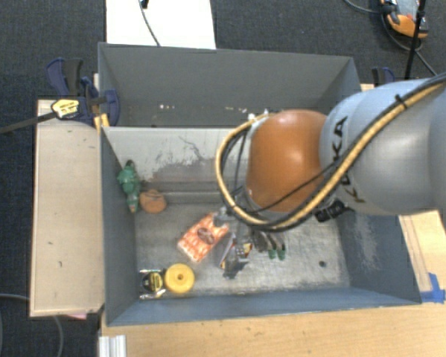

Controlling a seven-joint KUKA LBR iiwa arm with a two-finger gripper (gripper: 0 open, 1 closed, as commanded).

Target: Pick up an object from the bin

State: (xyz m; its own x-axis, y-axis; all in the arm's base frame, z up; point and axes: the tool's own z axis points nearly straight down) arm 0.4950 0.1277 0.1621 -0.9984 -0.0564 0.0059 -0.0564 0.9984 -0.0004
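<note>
My gripper (235,257) hangs low over the middle of the bin floor, under the arm's wrist. Just to its left lies an orange and white crinkled packet (202,238), its right end close to the gripper; whether they touch I cannot tell. A yellow round tape measure (179,278) lies near the front wall, left of the gripper, with a small black and yellow piece (153,282) beside it. Small green bits (278,253) lie just right of the gripper.
A green toy figure (129,185) stands at the left wall, with a brown round lump (154,201) next to it. The arm and its orange cover reach in from the right and hide the back middle of the bin. Bare floor lies at the front right.
</note>
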